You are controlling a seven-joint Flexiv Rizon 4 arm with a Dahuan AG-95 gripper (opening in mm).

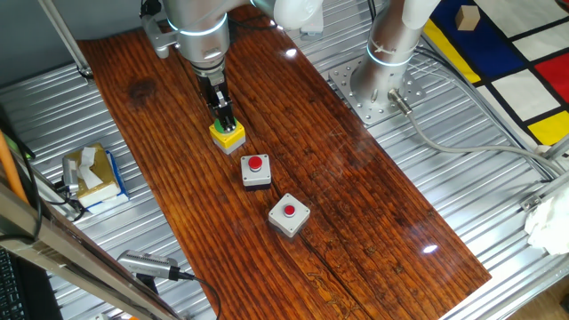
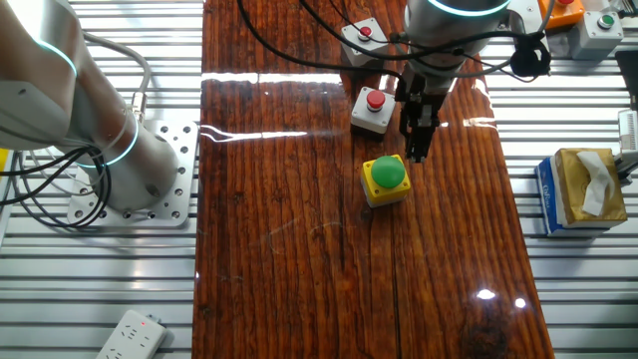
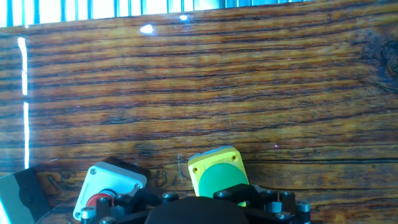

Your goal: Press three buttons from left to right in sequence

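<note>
Three button boxes lie in a row on the wooden board (image 1: 356,196). The yellow box with the green cap (image 1: 228,136) is at the left end and also shows in the other fixed view (image 2: 385,180) and the hand view (image 3: 219,174). The white-and-black box with a red cap (image 1: 256,169) (image 2: 372,110) (image 3: 109,186) is in the middle. The light grey box with a red cap (image 1: 289,214) (image 2: 361,38) is at the right end. My gripper (image 1: 224,123) (image 2: 417,150) points down right over the yellow box. It does not touch the cap, but I cannot tell whether the fingers are open.
A tissue box (image 1: 93,173) (image 2: 583,189) sits on the metal table beside the board. The arm's base (image 1: 382,84) (image 2: 130,184) is bolted on the other side. Two spare button boxes (image 2: 598,25) stand at a far corner. A power strip (image 2: 130,334) lies off the board.
</note>
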